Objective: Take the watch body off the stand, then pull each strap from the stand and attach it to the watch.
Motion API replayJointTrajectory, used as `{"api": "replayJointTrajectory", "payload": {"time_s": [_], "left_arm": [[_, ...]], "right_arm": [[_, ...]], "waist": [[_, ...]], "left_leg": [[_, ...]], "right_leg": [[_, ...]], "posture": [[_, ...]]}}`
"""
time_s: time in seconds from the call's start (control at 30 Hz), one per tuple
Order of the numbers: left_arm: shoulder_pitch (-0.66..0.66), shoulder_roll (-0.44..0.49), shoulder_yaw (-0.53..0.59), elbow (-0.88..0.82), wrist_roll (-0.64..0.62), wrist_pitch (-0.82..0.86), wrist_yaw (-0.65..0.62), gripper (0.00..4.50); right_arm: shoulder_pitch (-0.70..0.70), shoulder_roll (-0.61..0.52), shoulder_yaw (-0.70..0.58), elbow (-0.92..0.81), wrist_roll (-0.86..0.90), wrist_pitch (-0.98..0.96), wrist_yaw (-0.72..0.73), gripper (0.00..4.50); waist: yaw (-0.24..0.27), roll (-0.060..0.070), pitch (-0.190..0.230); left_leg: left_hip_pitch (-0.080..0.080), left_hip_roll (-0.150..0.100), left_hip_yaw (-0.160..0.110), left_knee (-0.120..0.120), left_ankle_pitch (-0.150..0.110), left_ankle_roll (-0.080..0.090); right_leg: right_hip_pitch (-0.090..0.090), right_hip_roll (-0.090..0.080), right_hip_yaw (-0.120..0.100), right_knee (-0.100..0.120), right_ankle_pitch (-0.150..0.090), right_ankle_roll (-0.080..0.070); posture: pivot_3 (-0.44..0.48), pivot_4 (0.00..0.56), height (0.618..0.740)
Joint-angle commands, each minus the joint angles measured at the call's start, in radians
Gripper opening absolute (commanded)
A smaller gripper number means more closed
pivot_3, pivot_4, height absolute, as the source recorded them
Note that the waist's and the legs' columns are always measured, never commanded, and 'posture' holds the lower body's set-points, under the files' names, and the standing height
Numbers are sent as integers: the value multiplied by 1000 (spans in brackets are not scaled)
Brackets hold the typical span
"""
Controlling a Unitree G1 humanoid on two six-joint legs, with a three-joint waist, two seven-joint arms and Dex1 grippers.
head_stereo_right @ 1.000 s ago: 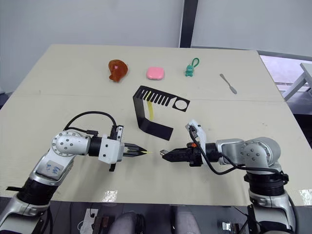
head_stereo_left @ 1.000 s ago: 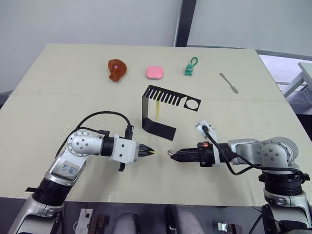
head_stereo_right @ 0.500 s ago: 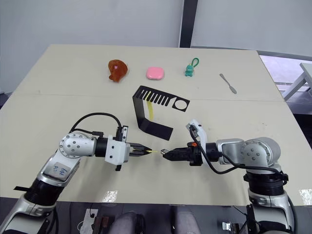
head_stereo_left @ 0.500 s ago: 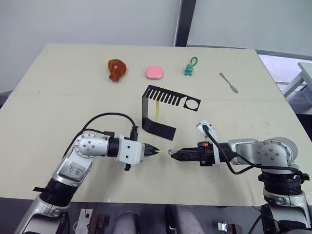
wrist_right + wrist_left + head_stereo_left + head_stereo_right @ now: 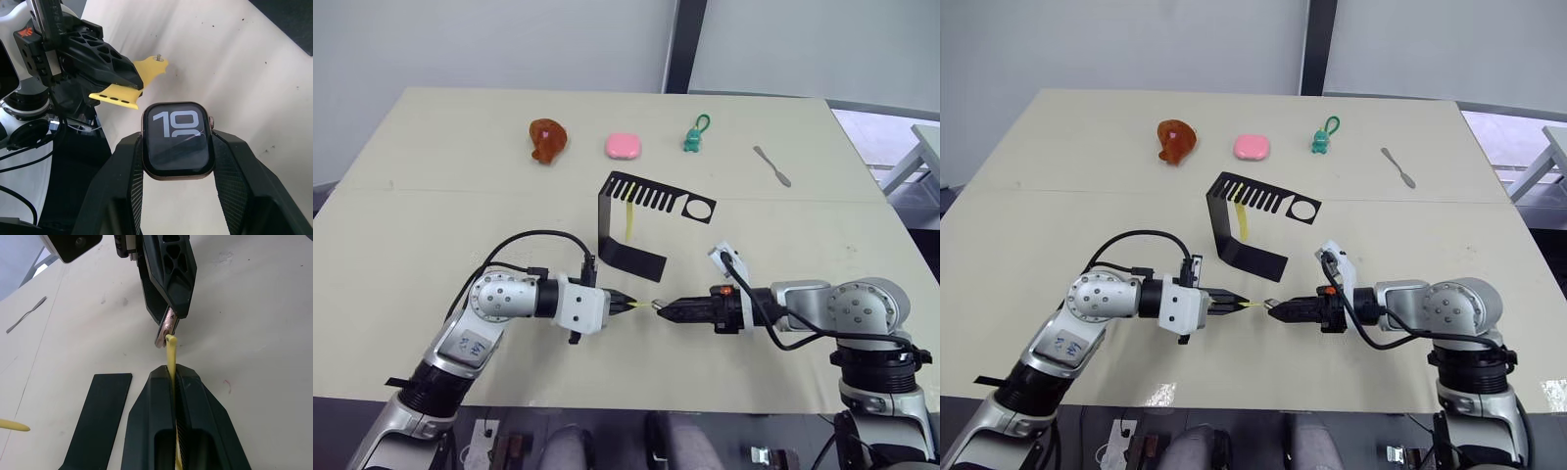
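Pincers clamped, left (image 5: 628,305) on strap (image 5: 171,357), right (image 5: 658,308) on watch body (image 5: 178,141), stand (image 5: 631,223) just behind.

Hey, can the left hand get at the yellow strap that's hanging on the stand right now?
Probably not yet: the left hand is shut on another strap, held up to the watch body. The hanging strap itself looks unobstructed.

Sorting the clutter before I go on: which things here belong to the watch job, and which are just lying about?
Job: watch body in right claw; yellow strap in left claw; second strap on stand.
Lying about: brown toy, pink block, green keychain, spatula.
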Motion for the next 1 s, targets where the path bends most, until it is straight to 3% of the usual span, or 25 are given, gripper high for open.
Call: {"api": "replayJointTrajectory", "payload": {"time_s": [0.03,1.0], "left_arm": [[-7,-8,-2,4,10,-23,18,0],[-12,-34,-17,7,28,-14,26,0]], "right_arm": [[-18,2,-17,-11,4,5,-9,1513],[-13,8,-32,-15,0,13,-2,1513]], "waist": [[0,0,0],[0,0,0]], "left_leg": [[0,0,0,0,0,0],[0,0,0,0,0,0]], "right_leg": [[0,0,0,0,0,0],[0,0,0,0,0,0]], "posture": [[0,150,740],[0,150,740]]}}
